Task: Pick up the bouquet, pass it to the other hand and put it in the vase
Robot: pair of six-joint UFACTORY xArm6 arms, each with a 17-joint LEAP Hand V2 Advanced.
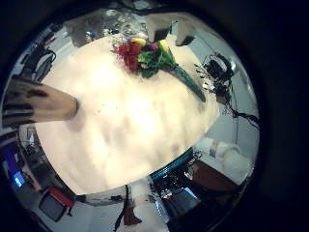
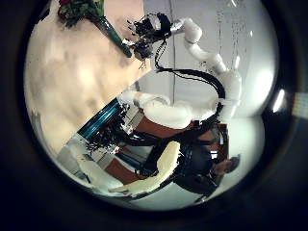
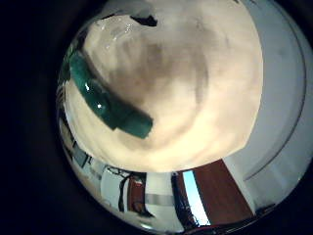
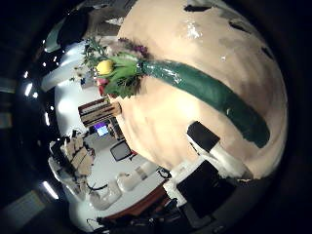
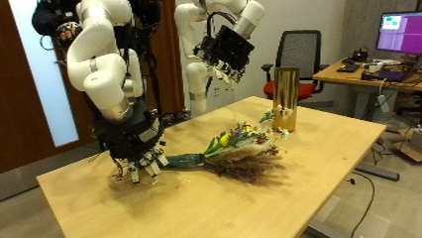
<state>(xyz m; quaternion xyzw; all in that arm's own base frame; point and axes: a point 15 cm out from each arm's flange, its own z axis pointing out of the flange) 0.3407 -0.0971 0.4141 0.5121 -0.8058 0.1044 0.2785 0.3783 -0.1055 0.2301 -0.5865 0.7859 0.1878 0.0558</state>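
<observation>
A bouquet (image 5: 235, 151) of yellow, red and purple flowers lies on the wooden table (image 5: 303, 178), its green-wrapped stem (image 5: 185, 161) pointing toward my right hand (image 5: 134, 147). That hand is low over the stem's end, fingers hanging down onto it and not closed round it. The stem runs close past the palm (image 3: 103, 98) and past one finger (image 4: 210, 146). A tall gold vase (image 5: 283, 99) stands upright at the table's far side. My left hand (image 5: 227, 45) hangs open high above the table, holding nothing. From there I see the bouquet (image 1: 150, 56) and the vase (image 1: 39, 101).
A black office chair (image 5: 301, 50) and a desk with a monitor (image 5: 396, 28) stand beyond the table's far edge. The table's near edge (image 5: 198, 223) runs close below the right hand.
</observation>
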